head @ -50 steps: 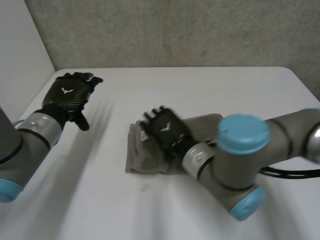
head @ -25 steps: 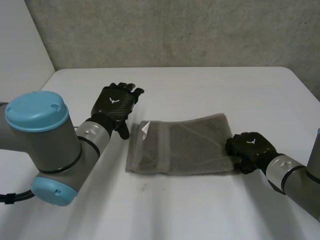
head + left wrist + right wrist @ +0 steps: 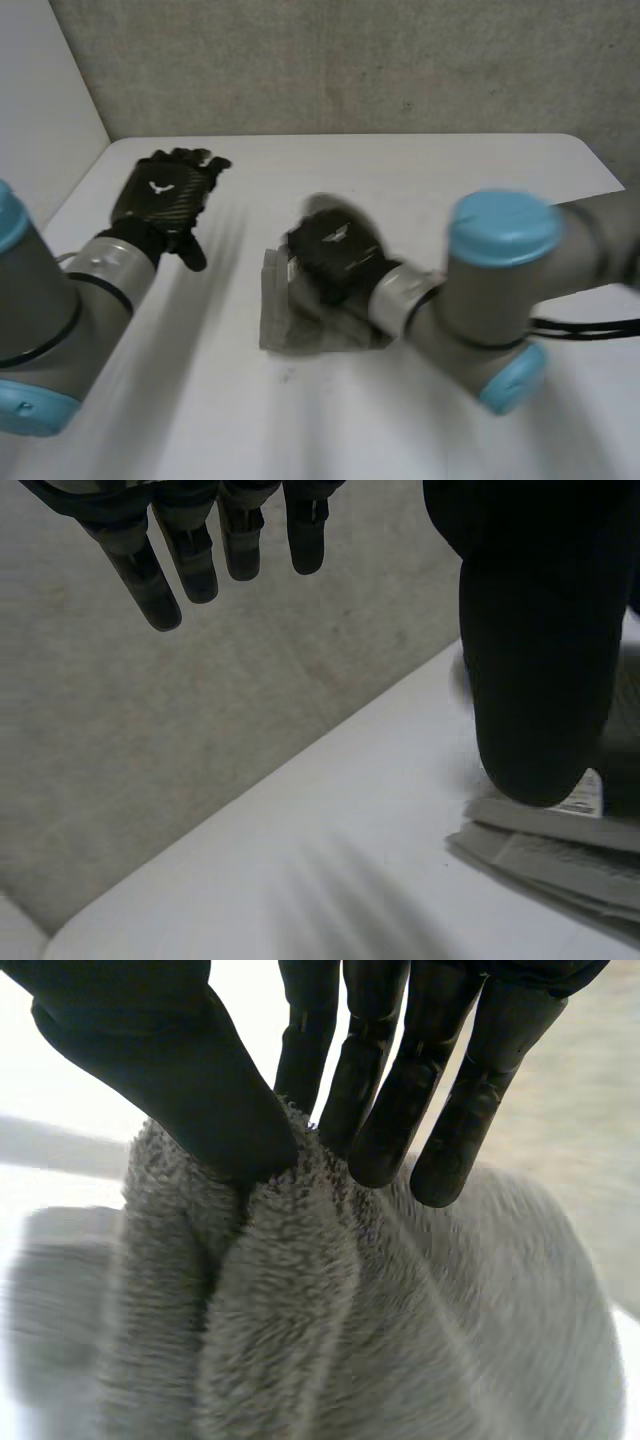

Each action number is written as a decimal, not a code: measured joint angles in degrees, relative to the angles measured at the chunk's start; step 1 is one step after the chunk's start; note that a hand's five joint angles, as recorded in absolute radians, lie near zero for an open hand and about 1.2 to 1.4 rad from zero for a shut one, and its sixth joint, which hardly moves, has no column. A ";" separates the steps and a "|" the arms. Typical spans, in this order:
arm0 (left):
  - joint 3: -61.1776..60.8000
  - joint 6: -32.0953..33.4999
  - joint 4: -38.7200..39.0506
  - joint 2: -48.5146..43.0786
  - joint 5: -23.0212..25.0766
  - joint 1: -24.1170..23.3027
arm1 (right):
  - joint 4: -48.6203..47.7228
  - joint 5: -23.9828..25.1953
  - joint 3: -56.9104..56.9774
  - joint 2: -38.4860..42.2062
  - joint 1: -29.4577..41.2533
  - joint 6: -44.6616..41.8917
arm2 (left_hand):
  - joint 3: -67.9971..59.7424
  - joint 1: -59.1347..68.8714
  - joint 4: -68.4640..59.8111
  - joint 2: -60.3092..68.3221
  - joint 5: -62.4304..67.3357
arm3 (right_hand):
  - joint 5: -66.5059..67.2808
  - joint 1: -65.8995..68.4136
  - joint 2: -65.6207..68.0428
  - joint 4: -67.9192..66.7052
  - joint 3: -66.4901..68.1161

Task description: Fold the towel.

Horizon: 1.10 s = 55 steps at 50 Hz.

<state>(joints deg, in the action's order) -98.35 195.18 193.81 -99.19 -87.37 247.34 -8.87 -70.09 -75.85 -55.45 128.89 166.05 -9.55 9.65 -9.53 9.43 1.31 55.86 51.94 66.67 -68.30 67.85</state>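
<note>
A grey towel (image 3: 285, 325) lies folded near the table's middle, with a white label (image 3: 588, 798) at its left edge. My right hand (image 3: 335, 255) is over the towel's left half. In the right wrist view its thumb (image 3: 190, 1080) and fingers (image 3: 390, 1110) pinch a raised fold of the towel (image 3: 350, 1330) between them. My left hand (image 3: 165, 195) hovers above the table, left of the towel and apart from it. Its fingers (image 3: 185, 560) are straight and spread, holding nothing, and the towel's stacked layers (image 3: 540, 855) lie below its thumb.
The white table (image 3: 420, 170) ends at a grey wall (image 3: 350, 60) behind. My right arm (image 3: 500, 290) reaches across the table's right half to the towel. Bare table lies between my left hand and the towel.
My right hand closed on the towel's right edge and carried it leftward over the left half. My left hand drew back to the left, away from the towel.
</note>
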 measured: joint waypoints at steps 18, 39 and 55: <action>4.60 -8.02 -1.14 -3.48 0.61 -1.53 | 4.60 -4.19 -0.85 -5.28 -3.43 9.26 | -0.14 0.09 -0.16 0.15 0.00 | -51.73 -40.03 -53.93 55.19 -55.75; 12.98 -16.86 -11.71 -23.32 -13.25 -10.62 | 11.68 0.29 7.06 9.39 -9.05 13.29 | -1.06 0.93 -1.08 1.24 0.00 | -51.76 -40.03 -53.92 55.19 -55.75; 19.05 -16.44 -11.48 -9.98 -10.88 -11.86 | 12.14 -2.33 8.38 -8.34 -11.73 8.07 | -1.02 0.88 -1.02 1.04 0.00 | -51.99 -40.03 -53.93 55.19 -55.76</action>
<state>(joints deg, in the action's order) -79.30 178.74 182.33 -109.17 -98.25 235.49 3.27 -72.42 -67.47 -63.79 117.16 174.12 -10.57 10.53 -10.54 10.47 1.31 3.87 11.91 12.74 -13.11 12.09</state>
